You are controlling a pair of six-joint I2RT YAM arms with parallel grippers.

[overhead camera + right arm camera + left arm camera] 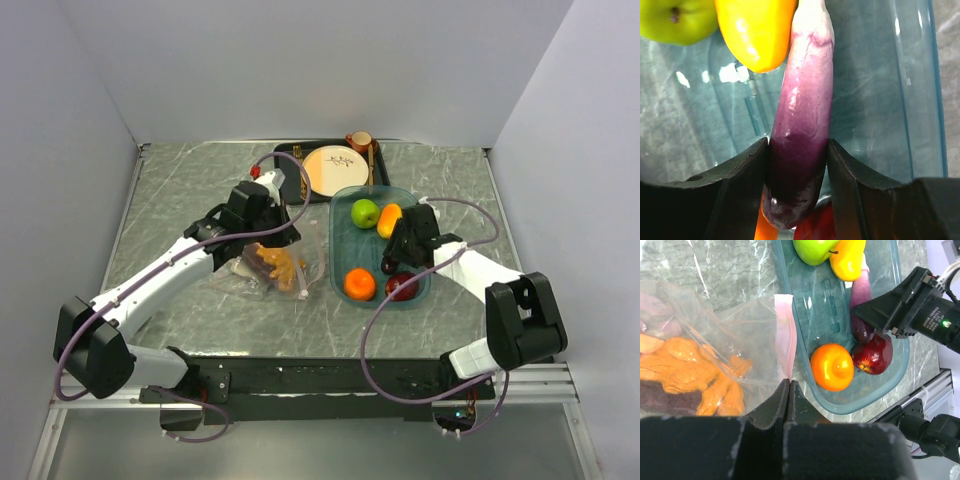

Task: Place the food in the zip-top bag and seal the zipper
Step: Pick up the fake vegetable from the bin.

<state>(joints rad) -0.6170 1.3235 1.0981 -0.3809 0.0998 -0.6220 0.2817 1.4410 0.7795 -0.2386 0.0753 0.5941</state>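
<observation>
The clear zip-top bag (282,266) lies left of the teal tray (343,232). It holds orange-brown pieces (700,377) and a purple piece (660,325). My left gripper (789,384) is shut, pinching the bag's edge where the pink zipper (785,335) ends. My right gripper (797,150) is inside the tray, shut on the purple eggplant (802,110); it also shows in the top view (398,262). The green apple (365,212), an orange-yellow piece (389,220), the orange (359,284) and the red apple (402,287) lie in the tray. No fish shows.
A cream-and-orange plate (335,170) sits on a black tray behind the teal tray, with a small cup (359,141) at its far edge. Grey walls stand on both sides and at the back.
</observation>
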